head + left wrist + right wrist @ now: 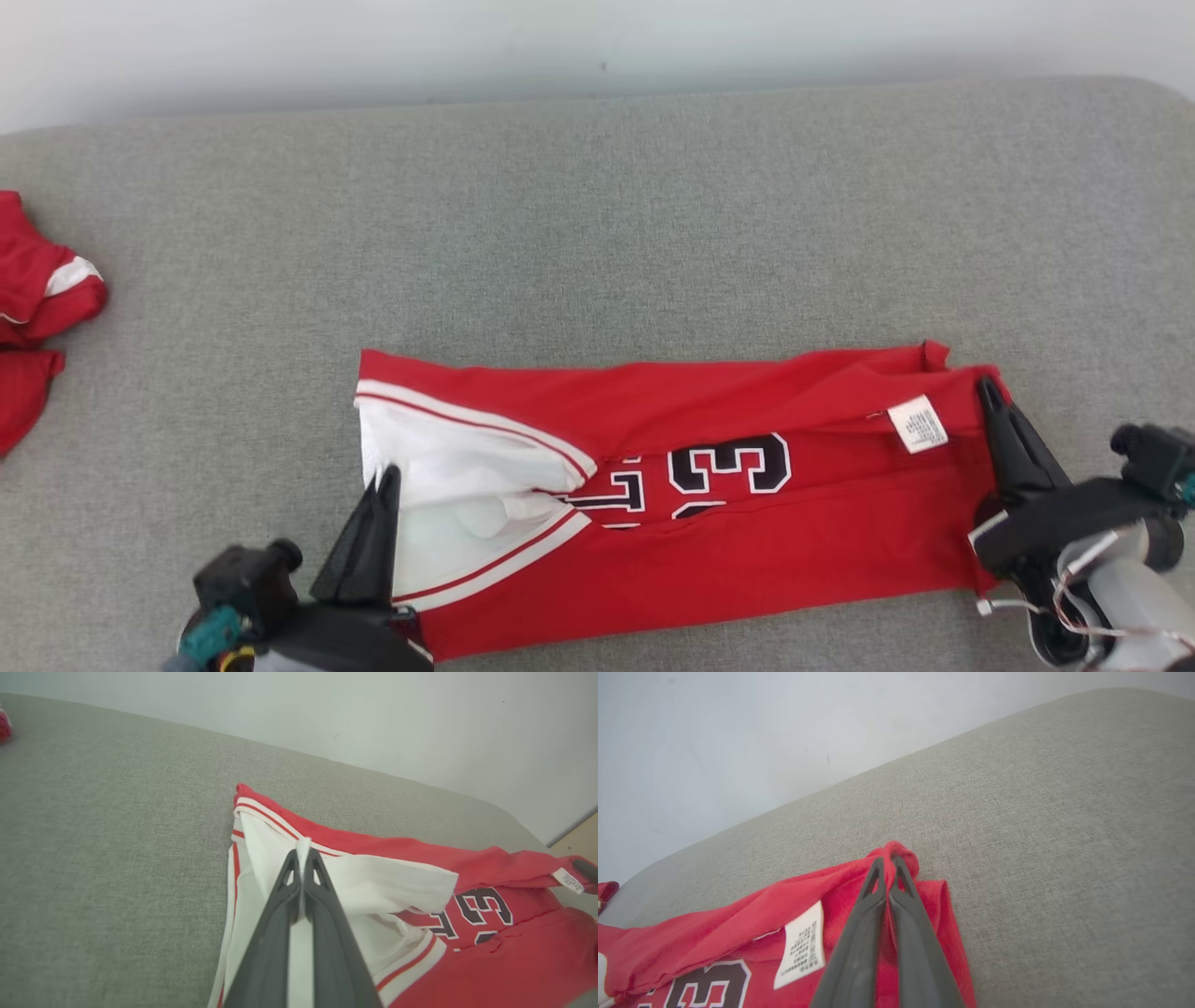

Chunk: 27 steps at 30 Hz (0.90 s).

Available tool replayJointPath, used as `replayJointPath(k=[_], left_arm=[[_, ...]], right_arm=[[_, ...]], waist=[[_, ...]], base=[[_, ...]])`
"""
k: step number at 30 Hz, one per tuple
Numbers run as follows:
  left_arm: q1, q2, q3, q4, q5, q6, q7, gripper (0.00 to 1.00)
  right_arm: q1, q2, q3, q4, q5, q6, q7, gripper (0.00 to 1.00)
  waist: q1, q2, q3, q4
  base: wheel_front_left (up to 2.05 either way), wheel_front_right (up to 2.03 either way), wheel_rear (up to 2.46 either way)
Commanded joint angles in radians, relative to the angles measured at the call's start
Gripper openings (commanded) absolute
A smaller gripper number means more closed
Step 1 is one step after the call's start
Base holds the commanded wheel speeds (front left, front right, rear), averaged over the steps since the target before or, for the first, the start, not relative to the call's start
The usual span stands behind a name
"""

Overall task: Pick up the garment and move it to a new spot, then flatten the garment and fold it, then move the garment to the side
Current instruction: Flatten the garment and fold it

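One jersey (747, 560) lies on the tabletop (597, 215); another red garment (37, 289) sits apart. Left end effector (387, 478) pinches the jersey's white edge; right end effector (986, 387), its red corner.

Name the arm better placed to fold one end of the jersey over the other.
Right, probably. The right gripper is shut on a tidy hem corner of the jersey, beside the care label; the left gripper pinches loose white fabric.

Smooth cloth garment (747, 560); coarse woven upholstery (597, 215)
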Motion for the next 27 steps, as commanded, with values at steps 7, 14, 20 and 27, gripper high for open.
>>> replayJointPath(k=[7,14,20,27], left_arm=[[0.096,-0.035,0.034,-0.011,0.009,0.007,-0.005,0.00],[0.110,-0.067,0.113,-0.023,0.098,0.001,-0.006,1.00],[0.149,-0.103,0.247,-0.088,0.235,0.008,-0.006,1.00],[0.198,-0.135,0.365,-0.134,0.375,0.025,-0.006,1.00]], right_arm=[[0.105,-0.001,-0.031,-0.032,-0.016,-0.003,-0.005,0.00],[0.135,0.002,-0.064,-0.077,-0.045,-0.003,-0.005,1.00],[0.183,-0.007,-0.103,-0.150,-0.057,-0.003,-0.005,1.00],[0.173,-0.022,-0.099,-0.116,-0.083,-0.003,0.013,1.00]], waist=[[0.0002,0.0001,-0.019,0.007],[0.0002,0.0001,-0.040,0.007],[0.0002,0.0001,-0.068,0.009],[0.0002,0.0001,-0.096,0.011]], base=[[0.00,0.00,0.00],[0.00,0.00,0.00],[0.00,0.00,0.00],[0.00,0.00,0.00]])
